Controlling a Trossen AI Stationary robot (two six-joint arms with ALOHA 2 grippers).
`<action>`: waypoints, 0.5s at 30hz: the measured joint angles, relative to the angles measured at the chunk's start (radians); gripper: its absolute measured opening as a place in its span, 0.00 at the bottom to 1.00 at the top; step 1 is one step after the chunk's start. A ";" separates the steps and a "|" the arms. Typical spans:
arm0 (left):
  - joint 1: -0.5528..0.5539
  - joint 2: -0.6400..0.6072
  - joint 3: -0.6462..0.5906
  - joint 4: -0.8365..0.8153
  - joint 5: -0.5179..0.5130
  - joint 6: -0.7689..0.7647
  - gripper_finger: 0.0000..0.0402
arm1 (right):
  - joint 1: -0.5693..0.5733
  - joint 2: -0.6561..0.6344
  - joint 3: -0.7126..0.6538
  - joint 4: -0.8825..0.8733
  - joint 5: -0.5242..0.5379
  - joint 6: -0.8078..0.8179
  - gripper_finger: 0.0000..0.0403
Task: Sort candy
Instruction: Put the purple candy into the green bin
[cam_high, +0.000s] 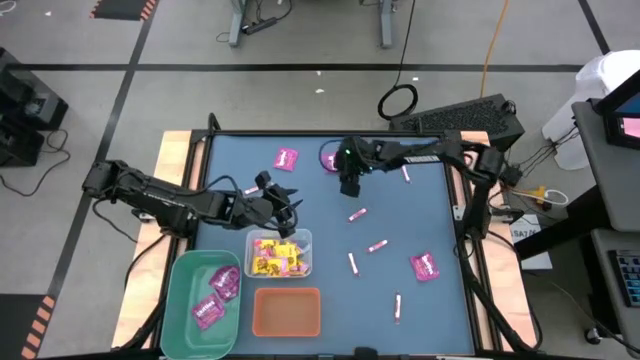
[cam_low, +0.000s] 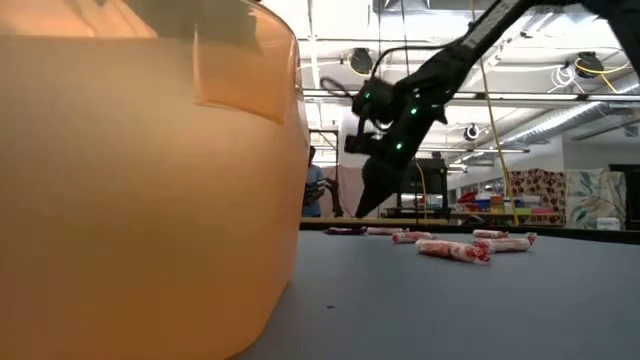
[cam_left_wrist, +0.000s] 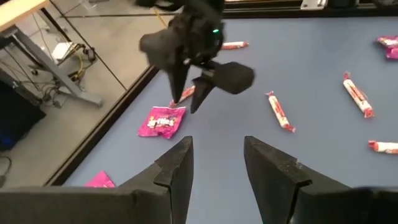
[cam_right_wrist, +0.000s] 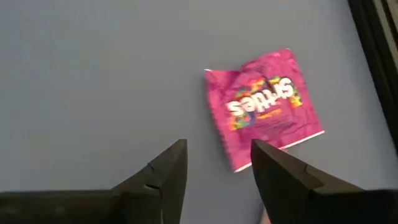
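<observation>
The left gripper hovers part-open and empty above the clear bin of yellow packets, near the counter's left edge. Further right, the right gripper hangs part-open, holding nothing, just beside a magenta packet at the far edge. Closing off-centre could pinch one corner and push the flat packet away. Pink-and-white sticks lie scattered on the blue counter; a workshop lies behind.
</observation>
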 joint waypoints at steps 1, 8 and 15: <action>0.000 0.000 0.000 0.000 0.000 0.010 0.37 | -0.007 0.021 0.020 -0.008 0.001 -0.019 0.43; 0.001 0.000 0.000 -0.007 -0.001 0.083 0.37 | -0.037 0.098 0.074 -0.060 0.072 -0.092 0.43; 0.023 0.000 0.000 0.013 -0.002 0.142 0.37 | -0.044 0.108 0.075 -0.058 0.052 -0.109 0.37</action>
